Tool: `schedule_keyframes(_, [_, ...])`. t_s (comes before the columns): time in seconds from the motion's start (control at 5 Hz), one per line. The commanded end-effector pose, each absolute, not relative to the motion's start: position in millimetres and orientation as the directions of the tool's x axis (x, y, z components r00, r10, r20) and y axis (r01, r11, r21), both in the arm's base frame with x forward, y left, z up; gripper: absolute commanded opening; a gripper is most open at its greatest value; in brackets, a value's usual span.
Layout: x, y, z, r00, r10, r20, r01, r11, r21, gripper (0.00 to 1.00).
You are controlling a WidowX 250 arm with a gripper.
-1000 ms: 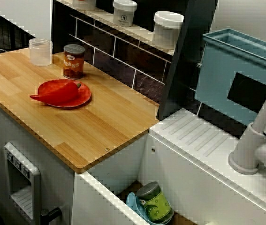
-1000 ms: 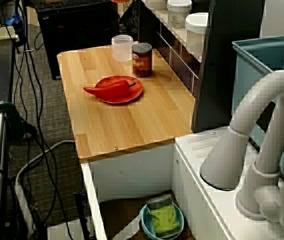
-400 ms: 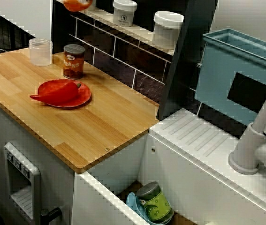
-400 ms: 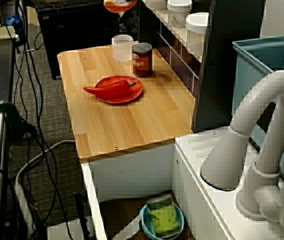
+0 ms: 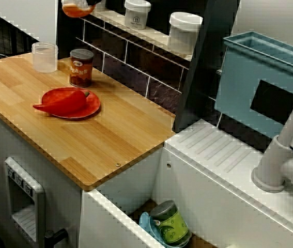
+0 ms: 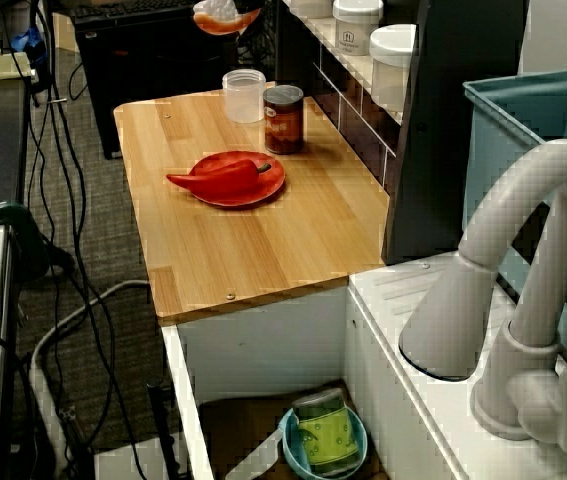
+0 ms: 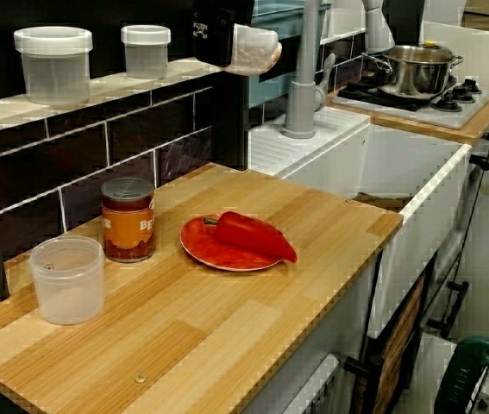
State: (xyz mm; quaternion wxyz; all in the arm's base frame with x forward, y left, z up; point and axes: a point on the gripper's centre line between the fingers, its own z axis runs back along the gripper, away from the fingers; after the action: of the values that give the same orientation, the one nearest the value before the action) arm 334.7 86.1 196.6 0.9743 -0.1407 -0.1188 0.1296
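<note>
I can't make out whether the jaws are open or closed. My gripper (image 7: 254,49) hangs high over the counter. The can (image 7: 128,220) stands well below it, just beside the red plate (image 7: 197,247). A red pepper (image 7: 248,235) lies on that plate, and the clear cup (image 7: 68,279) stands near the plate, past the can.

Toy kitchen, faucet (image 6: 478,240), stovetop pot (image 7: 412,76), wooden counter (image 7: 227,328)

- The black-bodied gripper with pale, orange-edged fingers (image 7: 257,50) hangs high in the air at the top of the scene.
- In the view from above only its tip shows, cut by the top edge.
- Whether the fingers are apart cannot be told.
</note>
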Motion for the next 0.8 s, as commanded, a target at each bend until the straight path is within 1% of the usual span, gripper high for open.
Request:
schedule_keyframes(0.0, [316,93,200,0.927,0.222,0.302,-0.158,0.962,-0.224,0.00])
schedule_keyframes(0.4, [305,92,181,0.933,0.178,0.312,-0.134,0.979,-0.157,0.00])
schedule_keyframes(0.6, [302,93,167,0.929,0.175,0.327,-0.142,0.982,-0.123,0.00])
